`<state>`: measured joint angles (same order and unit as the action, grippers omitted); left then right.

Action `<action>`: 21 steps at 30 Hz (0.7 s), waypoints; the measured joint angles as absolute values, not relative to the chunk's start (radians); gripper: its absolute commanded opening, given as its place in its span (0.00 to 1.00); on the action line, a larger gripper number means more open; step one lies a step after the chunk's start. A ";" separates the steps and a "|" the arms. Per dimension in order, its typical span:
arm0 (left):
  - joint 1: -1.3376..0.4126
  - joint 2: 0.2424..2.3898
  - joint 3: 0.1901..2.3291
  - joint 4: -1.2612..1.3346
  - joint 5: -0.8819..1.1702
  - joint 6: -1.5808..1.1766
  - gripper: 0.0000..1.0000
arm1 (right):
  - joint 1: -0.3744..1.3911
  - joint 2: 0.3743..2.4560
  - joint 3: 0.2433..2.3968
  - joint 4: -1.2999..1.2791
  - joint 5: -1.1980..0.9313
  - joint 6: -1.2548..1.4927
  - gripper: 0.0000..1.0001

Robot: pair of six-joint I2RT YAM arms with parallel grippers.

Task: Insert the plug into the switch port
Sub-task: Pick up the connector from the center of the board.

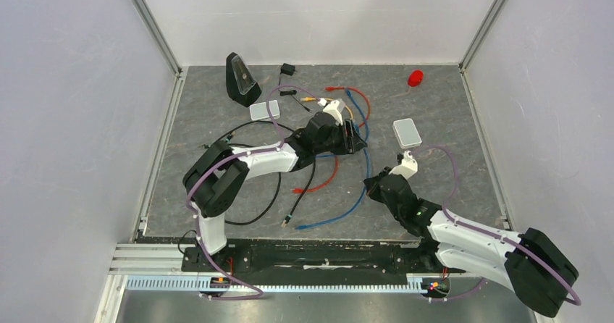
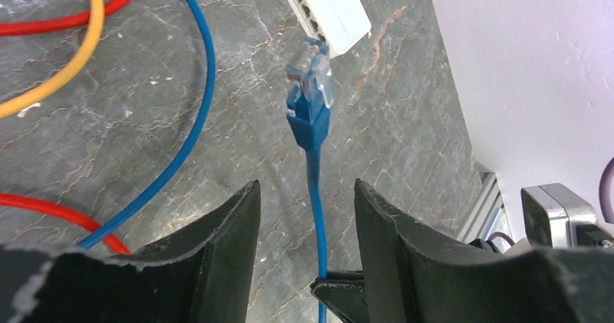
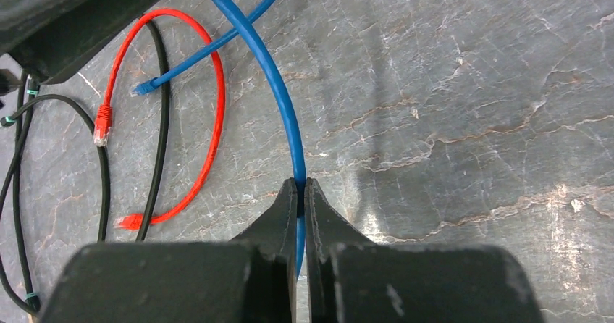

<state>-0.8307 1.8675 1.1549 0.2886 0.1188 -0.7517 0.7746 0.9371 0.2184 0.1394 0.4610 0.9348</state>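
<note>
The blue plug (image 2: 310, 91) with a clear tip points toward the back of the table, in the air well left of the pale grey-white switch (image 2: 329, 4). Its blue cable (image 2: 316, 207) runs back between the fingers of my left gripper (image 2: 305, 185), which is open and does not touch it. My right gripper (image 3: 300, 182) is shut on the same blue cable (image 3: 279, 84) further down. From above, the left gripper (image 1: 356, 138) hovers left of the switch (image 1: 407, 132) and the right gripper (image 1: 373, 185) is below it. The plug is hidden in the top view.
A second pale box (image 1: 265, 111) and a black wedge-shaped device (image 1: 242, 79) stand at the back left. Red (image 1: 326, 178), black (image 1: 268, 193) and yellow (image 2: 65, 69) cables lie loose mid-table. A small red object (image 1: 415, 77) sits at the back right. Walls enclose three sides.
</note>
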 measured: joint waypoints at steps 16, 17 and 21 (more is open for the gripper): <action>-0.831 1.937 1.156 0.405 0.250 -0.748 0.02 | 0.797 0.884 0.183 0.223 0.437 0.838 0.15; -0.831 1.937 1.156 0.407 0.257 -0.748 0.02 | 0.797 0.872 0.179 0.225 0.429 0.817 0.25; -0.823 1.935 1.155 0.382 0.320 -0.722 0.02 | 0.797 0.800 0.202 0.197 0.360 0.622 0.51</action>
